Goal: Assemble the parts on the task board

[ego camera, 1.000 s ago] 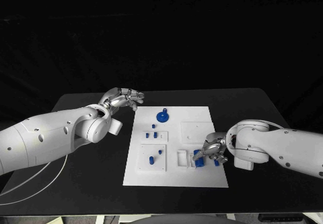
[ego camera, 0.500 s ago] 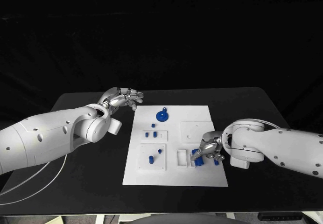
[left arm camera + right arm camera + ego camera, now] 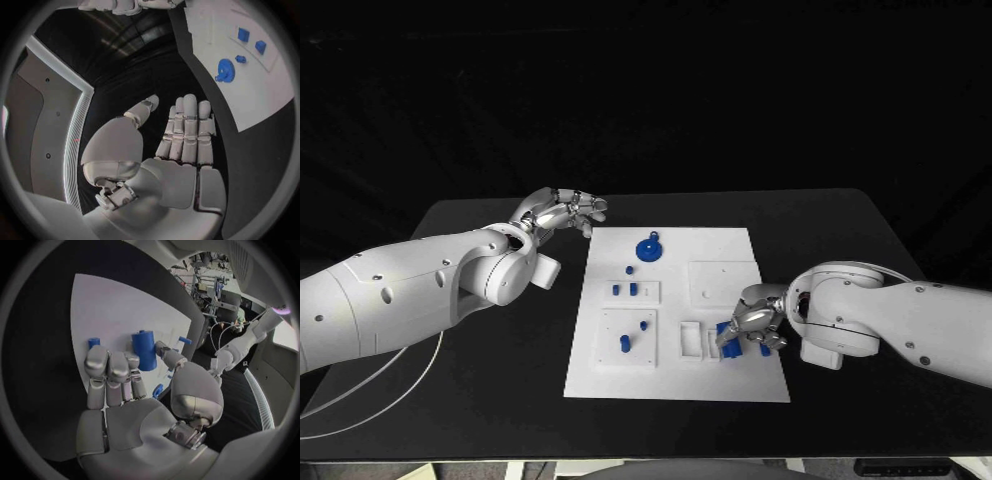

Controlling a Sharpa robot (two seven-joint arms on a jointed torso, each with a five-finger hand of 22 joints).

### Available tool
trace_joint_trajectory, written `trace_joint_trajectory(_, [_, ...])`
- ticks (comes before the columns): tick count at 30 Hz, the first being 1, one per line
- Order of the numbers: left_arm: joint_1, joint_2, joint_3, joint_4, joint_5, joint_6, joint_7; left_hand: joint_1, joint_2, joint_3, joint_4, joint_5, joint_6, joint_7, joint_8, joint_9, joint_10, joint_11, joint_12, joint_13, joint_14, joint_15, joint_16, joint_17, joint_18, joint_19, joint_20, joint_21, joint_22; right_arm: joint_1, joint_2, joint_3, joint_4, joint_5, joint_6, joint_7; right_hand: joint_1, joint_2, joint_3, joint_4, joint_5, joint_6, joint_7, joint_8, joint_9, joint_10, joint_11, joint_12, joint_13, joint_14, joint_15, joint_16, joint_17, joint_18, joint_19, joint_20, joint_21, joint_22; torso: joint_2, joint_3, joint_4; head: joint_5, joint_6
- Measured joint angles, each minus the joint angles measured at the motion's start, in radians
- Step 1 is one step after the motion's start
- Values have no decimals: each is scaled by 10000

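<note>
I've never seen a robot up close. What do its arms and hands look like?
Both arms are thick, smooth white shells with rounded joints. Each ends in a silver metallic hand, the left hand and right hand, with segmented, human-like fingers and paler pads. A thin white cable loops below the left arm.

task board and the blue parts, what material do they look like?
Task board: probably matte white plastic; flat, even surface, no glare, shallow moulded recesses. Blue parts, e.g. the gear and the upright cylinder: seemingly rigid plastic, uniform colour with a slight sheen. Possibly printed; layer lines can't be made out.
</note>
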State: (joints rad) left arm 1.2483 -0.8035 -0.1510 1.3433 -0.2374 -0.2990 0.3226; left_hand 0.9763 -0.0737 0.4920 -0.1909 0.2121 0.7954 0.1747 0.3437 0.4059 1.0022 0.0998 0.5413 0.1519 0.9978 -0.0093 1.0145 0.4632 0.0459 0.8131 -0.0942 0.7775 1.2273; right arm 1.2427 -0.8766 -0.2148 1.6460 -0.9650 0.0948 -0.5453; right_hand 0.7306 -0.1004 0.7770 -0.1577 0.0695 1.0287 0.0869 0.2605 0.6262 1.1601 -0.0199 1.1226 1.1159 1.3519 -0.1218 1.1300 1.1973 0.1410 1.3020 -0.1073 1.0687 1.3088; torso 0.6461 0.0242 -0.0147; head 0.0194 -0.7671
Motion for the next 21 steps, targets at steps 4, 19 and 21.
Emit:
trace_joint_trajectory(4, [0,6,0,-46,0,3,-4,0,0,-17,18,0,0,-1,0,0,0,0,0,10,0,0,0,0,0,-1,1,0,0,195,-119,-17,168,251,-212,-13,-39,39,30,-30,-39,46,-44,-7,53,42,-42,0,-1,-3,0,0,-12,2,32,40,36,0,1,-4,-12,5,14])
trace_joint_trajectory(19, [1,20,1,-165,13,23,-33,0,0,-43,43,0,4,-6,0,1,0,0,0,8,0,0,0,8,0,-17,17,0,8,330,423,-8,148,885,-425,-116,-105,105,-17,13,-87,46,-44,43,123,52,-53,-10,-2,-36,-27,39,-66,21,31,41,36,0,22,-15,12,13,-14])
trace_joint_trajectory(21, [1,20,0,-159,14,26,-36,0,0,-43,43,0,5,-6,0,1,0,0,0,8,0,0,0,8,0,-17,17,0,7,290,542,-8,93,925,-422,-139,-129,129,-35,30,-88,46,-43,43,120,53,-53,-48,-1,-36,-27,39,-75,23,30,42,36,0,22,-15,12,26,-22])
